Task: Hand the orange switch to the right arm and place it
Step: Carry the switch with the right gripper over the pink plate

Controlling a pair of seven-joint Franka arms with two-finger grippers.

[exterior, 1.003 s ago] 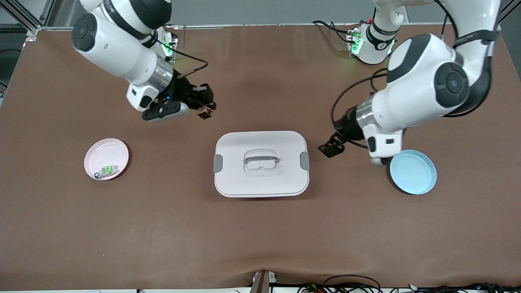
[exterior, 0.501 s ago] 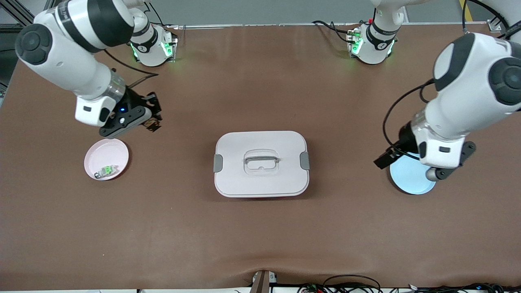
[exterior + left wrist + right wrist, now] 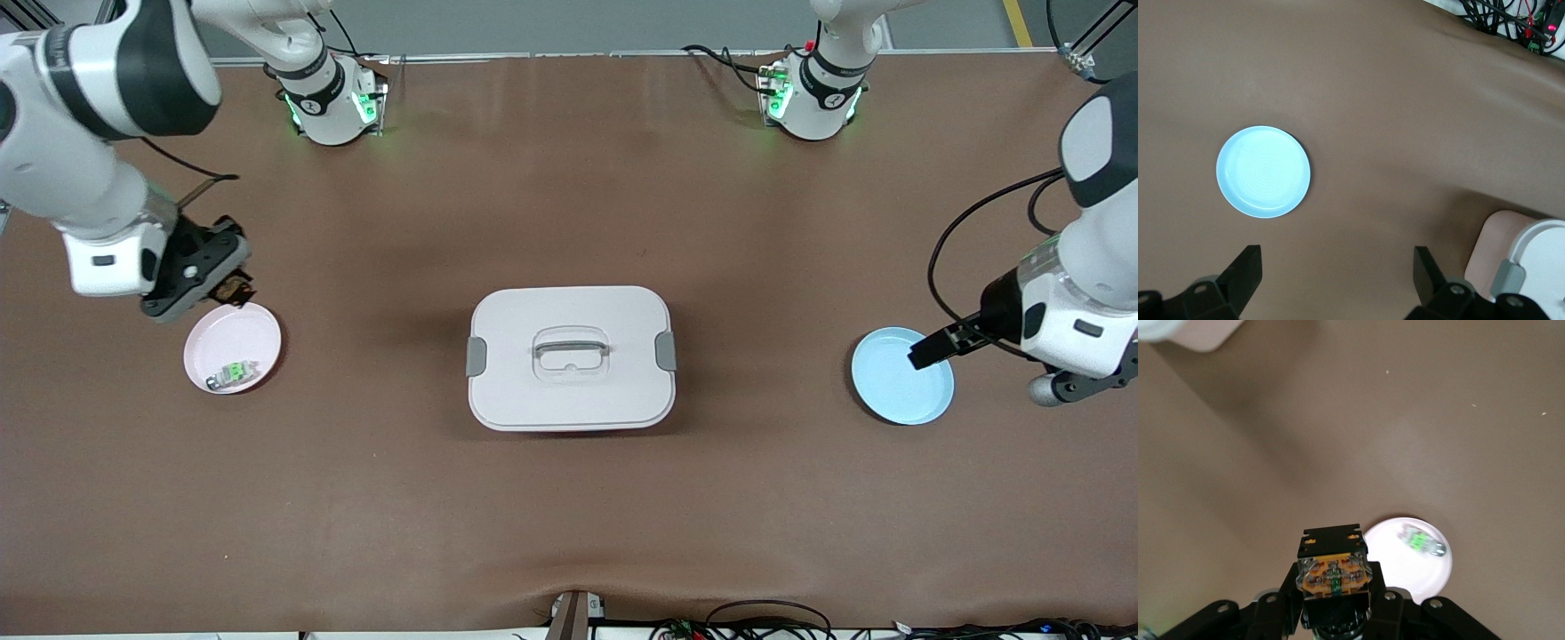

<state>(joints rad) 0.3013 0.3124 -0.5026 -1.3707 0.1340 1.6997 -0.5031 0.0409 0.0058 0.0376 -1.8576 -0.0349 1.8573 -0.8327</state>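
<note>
looks light and rigid, the orange switch [image 3: 1333, 568]: a small hard block, black body with a clear orange face, probably a little slick on its moulded sides and with delicate contacts on show. best taken across the flat black flanks, not over the orange face, with a modest squeeze; any slip would likely tip so short a part between the pads.

already pinched that way in the right hand [image 3: 229, 286], clamped on the switch by its sides, orange face turned out past the fingertips in the right wrist view. held up in the air just over the edge of the pink plate [image 3: 233, 348], at the rim toward the robot bases. inside that plate, well apart from the switch, a small clear-and-green component [image 3: 233, 372] near the rim closest to the front camera.

reckoned as handover done, placing still ahead: a long way down into the plate's bare part, kept off the green piece.

left hand [image 3: 1338, 270] spread wide and empty, waiting over the blue plate [image 3: 902, 376], far from the pink plate, with the white lidded box [image 3: 570, 356] on the table between the two.
</note>
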